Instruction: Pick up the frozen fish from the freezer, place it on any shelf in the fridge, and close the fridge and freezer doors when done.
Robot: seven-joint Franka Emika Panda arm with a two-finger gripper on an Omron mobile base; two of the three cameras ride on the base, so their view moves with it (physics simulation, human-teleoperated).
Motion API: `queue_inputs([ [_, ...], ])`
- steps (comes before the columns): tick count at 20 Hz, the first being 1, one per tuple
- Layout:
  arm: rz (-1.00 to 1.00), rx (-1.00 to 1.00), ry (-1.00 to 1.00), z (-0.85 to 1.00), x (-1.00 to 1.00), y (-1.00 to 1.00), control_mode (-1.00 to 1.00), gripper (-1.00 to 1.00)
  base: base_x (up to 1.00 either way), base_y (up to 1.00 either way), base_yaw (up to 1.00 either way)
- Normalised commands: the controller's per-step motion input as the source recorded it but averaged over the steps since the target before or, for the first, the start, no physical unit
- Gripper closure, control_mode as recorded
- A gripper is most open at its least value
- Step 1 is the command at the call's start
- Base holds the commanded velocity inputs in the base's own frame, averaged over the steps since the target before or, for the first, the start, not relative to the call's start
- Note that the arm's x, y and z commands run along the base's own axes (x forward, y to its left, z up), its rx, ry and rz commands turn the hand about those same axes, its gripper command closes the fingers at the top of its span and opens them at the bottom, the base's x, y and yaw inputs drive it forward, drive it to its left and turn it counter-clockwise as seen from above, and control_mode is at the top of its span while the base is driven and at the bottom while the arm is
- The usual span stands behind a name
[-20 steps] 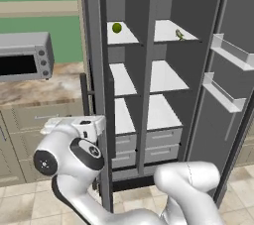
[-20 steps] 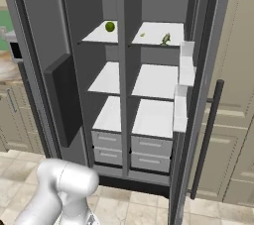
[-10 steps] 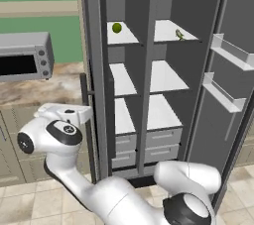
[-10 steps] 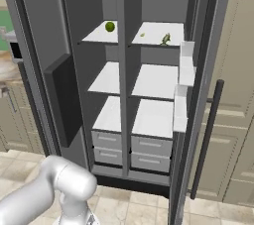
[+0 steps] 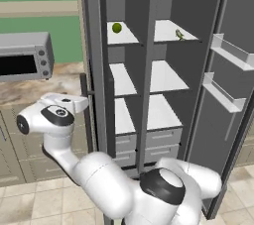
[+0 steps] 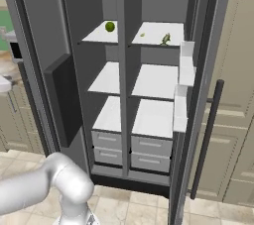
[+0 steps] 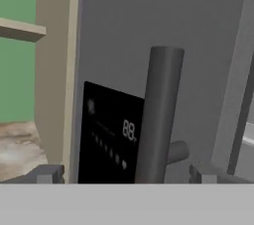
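Standing wide open, both doors of the tall grey unit expose its two compartments. The frozen fish [image 5: 179, 34] lies on the top white panel of the right-hand compartment, near its front right corner; from the right base view the fish [image 6: 165, 38] sits at the same spot, just inside the pale bins of the plain door [image 6: 191, 120]. A round green fruit [image 5: 116, 28] rests on the top panel of the left compartment.

The claw [image 7: 126, 173] is low and well to the left of the fish, outside the unit, facing the outer face of the dispenser door [image 5: 93, 70]. Its two fingertips are spread wide, one [image 7: 48, 173] at the left and one at the right, holding nothing. Between them rises the dark bar handle [image 7: 159, 115] of that door, with the black dispenser panel [image 7: 111, 135] just beside it. The fish is high up inside the cabinet, far from the claw, with the open door standing between them.

A toaster oven [image 5: 25, 56] sits on the bench [image 5: 30, 90] left of the unit.
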Motion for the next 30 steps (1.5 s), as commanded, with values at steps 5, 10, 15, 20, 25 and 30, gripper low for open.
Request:
queue_inputs([
  [5, -0.07, 0.0, 0.0, 0.0, 0.35, -0.03, -1.0, -1.0, 0.0, 0.0, 0.0],
  [10, -0.05, 0.0, -0.01, 0.0, 0.01, -0.46, -1.0, -1.0, 0.0, 0.0, 0.0],
  [15, -0.04, 0.0, -0.06, 0.0, 0.0, -0.81, -1.0, -1.0, 0.0, 0.0, 0.0],
  [20, -0.03, 0.0, -0.06, 0.0, 0.04, -1.0, -1.0, -1.0, 0.0, 0.0, 0.0],
  [25, -0.04, 0.0, -0.04, 0.0, 0.19, -1.0, -1.0, -1.0, 0.0, 0.0, 0.0],
  [30, -0.06, 0.01, -0.03, 0.0, 0.34, -1.0, -1.0, -1.0, 0.0, 0.0, 0.0],
])
